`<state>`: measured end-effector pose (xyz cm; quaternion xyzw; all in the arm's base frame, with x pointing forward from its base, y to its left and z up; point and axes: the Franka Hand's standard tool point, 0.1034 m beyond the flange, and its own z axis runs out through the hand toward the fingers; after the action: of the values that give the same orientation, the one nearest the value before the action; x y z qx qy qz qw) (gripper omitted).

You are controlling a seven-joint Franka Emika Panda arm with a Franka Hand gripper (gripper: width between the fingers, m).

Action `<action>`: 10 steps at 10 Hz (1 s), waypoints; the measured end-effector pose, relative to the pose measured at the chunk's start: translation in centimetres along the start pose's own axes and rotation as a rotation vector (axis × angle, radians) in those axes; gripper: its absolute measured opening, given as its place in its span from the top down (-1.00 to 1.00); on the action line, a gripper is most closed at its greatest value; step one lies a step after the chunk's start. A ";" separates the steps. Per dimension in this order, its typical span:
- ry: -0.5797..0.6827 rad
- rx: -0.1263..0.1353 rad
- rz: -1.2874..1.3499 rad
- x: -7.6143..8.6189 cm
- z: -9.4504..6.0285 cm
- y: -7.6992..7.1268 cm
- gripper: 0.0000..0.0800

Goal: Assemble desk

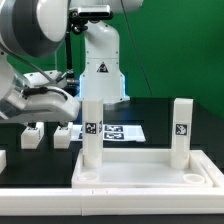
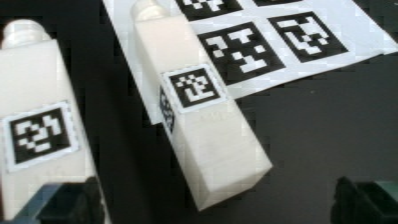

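The white desk top [image 1: 150, 180] lies at the front with its raised rim up. Two square legs stand upright in its far corner sockets, one [image 1: 92, 130] on the exterior view's left and one [image 1: 181, 127] on its right. Two more tagged legs [image 1: 33, 134] [image 1: 65, 133] lie loose on the black table behind the top. My gripper [image 1: 68, 108] hangs above them. In the wrist view it [image 2: 214, 203] is open, and the near end of one lying leg [image 2: 205, 115] sits between its dark fingertips [image 2: 54, 205] without touching them. The other leg [image 2: 36, 120] lies beside it.
The marker board [image 1: 121, 131] [image 2: 267, 40] lies flat on the table just right of the loose legs in the exterior view. The robot's white base [image 1: 100, 60] stands behind it. A green wall closes off the back.
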<state>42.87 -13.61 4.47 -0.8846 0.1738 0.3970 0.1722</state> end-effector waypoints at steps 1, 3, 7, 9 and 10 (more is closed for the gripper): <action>0.000 0.001 0.001 0.0 0.0 0.1 -0.62; 0.000 0.001 0.001 0.0 0.0 0.1 -0.62; -0.024 -0.004 0.006 -0.1 1.5 0.0 -0.62; -0.031 -0.009 0.002 -0.2 1.9 -0.3 -0.62; -0.032 -0.010 -0.001 -0.2 2.0 -0.5 -0.62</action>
<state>41.72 -12.29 3.44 -0.8790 0.1688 0.4121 0.1707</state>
